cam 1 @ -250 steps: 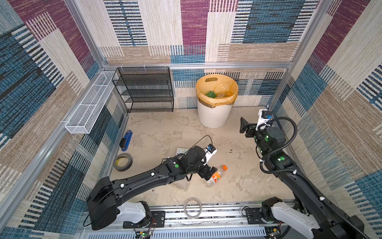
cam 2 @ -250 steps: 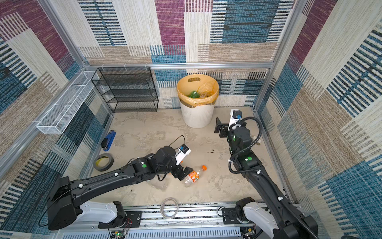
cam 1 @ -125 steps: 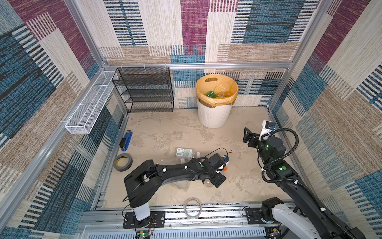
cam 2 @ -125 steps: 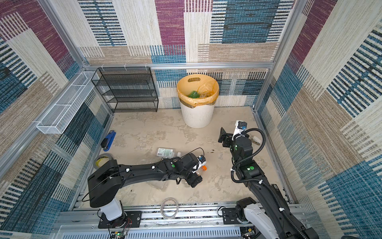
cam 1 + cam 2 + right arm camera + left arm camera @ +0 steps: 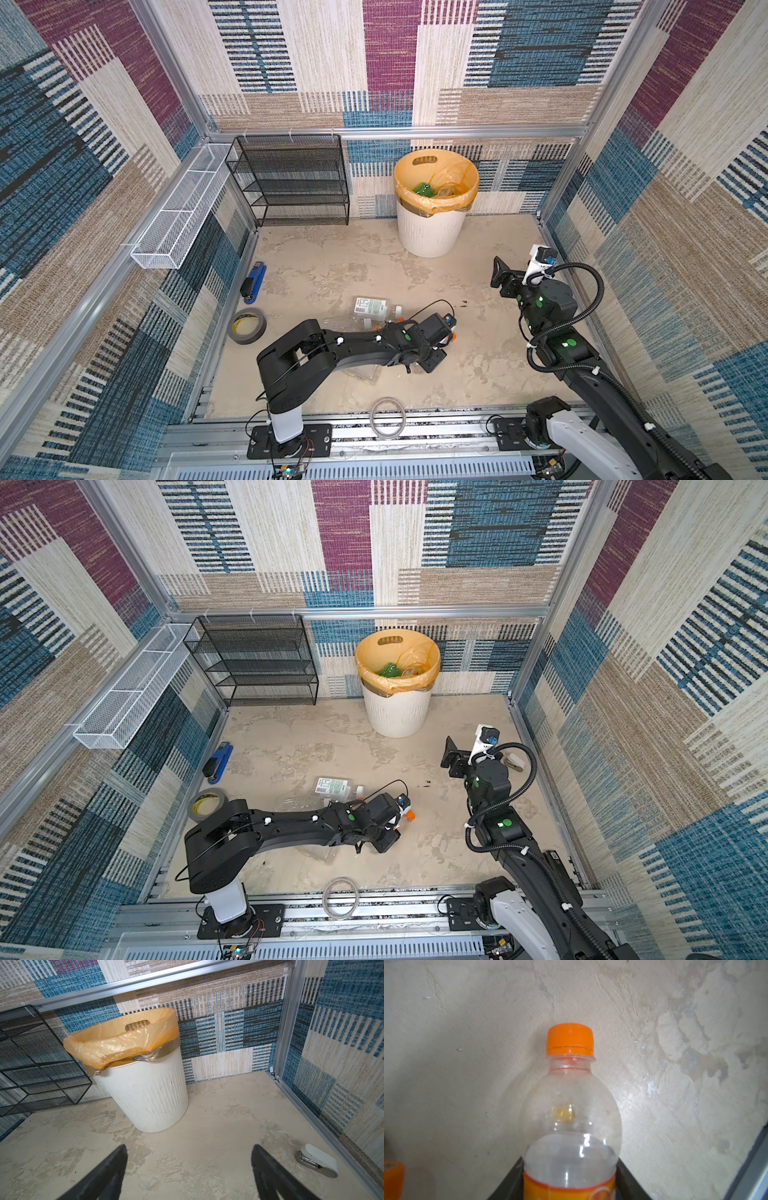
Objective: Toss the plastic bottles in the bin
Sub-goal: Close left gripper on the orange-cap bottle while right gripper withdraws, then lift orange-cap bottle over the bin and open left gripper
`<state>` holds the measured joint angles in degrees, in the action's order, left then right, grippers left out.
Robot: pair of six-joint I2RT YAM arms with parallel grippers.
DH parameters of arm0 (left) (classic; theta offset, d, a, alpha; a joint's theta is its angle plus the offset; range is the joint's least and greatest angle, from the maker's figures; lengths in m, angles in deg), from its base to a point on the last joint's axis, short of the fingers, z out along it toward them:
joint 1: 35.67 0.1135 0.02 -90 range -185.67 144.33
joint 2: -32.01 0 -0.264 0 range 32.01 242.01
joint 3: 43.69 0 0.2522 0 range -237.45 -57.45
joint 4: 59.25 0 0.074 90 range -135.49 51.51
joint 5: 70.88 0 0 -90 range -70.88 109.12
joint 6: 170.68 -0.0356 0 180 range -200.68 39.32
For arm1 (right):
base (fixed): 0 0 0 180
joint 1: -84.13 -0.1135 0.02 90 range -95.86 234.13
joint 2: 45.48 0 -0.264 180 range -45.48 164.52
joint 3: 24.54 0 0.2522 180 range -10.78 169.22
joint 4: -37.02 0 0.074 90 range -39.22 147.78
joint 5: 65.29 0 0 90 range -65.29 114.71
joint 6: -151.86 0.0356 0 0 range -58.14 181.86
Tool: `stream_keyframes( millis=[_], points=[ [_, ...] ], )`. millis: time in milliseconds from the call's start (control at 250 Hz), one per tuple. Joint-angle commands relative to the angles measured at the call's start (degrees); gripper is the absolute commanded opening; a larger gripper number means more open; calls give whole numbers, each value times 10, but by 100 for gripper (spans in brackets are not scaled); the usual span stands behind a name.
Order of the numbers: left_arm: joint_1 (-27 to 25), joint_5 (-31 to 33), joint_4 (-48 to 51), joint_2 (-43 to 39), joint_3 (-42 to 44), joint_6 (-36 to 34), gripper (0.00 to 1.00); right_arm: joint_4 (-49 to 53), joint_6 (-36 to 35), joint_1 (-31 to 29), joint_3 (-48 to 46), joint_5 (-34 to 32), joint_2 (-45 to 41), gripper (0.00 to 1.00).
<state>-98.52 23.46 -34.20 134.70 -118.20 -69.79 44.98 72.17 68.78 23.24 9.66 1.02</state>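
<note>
Our left gripper (image 5: 569, 1180) is down low at the floor (image 5: 467, 1022). Its jaws are squeezed tight on the bottle (image 5: 571, 1126). They hold it round the fat middle, by the orange label. The neck and the orange cap (image 5: 570, 1040) stick out in front. The bottle lies on its side near the middle of the floor, well apart from the bin (image 5: 430, 232) by the back wall. We think the bottle is very light, for it looks empty but for a few drops. Its clear skin looks thin and soft, so a hard squeeze may dent it. It is round and smooth too, so it may slip or roll. The middle seems a good place to hold, as the weight sits even there and the cap end will not tip down. Our right gripper (image 5: 189, 1167) has its jaws wide apart and holds nothing. It is up off the floor and looks at the bin. A white-label bottle (image 5: 374, 307) lies on the floor just behind the left arm. A green bottle (image 5: 424, 190) is in the bin already. So we have more to throw in.
</note>
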Motion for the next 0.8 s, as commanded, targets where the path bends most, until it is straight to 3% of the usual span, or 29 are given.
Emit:
stream_keyframes(
  millis=[0, 272, 432, 640, 796],
  points=[
    [1, 15, -69, -20, 18, 13, 53, -19, -14, 1, 6, -6, 3, 93],
    [34, 68, -236, -128, 33, -69, 51, -39, -20, 9, -5, -10, 14, 92],
    [46, 106, -469, -182, 54, -191, 51, -83, -23, 10, -25, 3, 5, 91],
    [50, 70, -775, -176, 48, -359, 57, -105, -36, 10, -30, 8, 12, 90],
    [76, 24, -819, -147, -28, -379, 57, -130, -44, 9, -43, 7, 2, 90]
  ],
)
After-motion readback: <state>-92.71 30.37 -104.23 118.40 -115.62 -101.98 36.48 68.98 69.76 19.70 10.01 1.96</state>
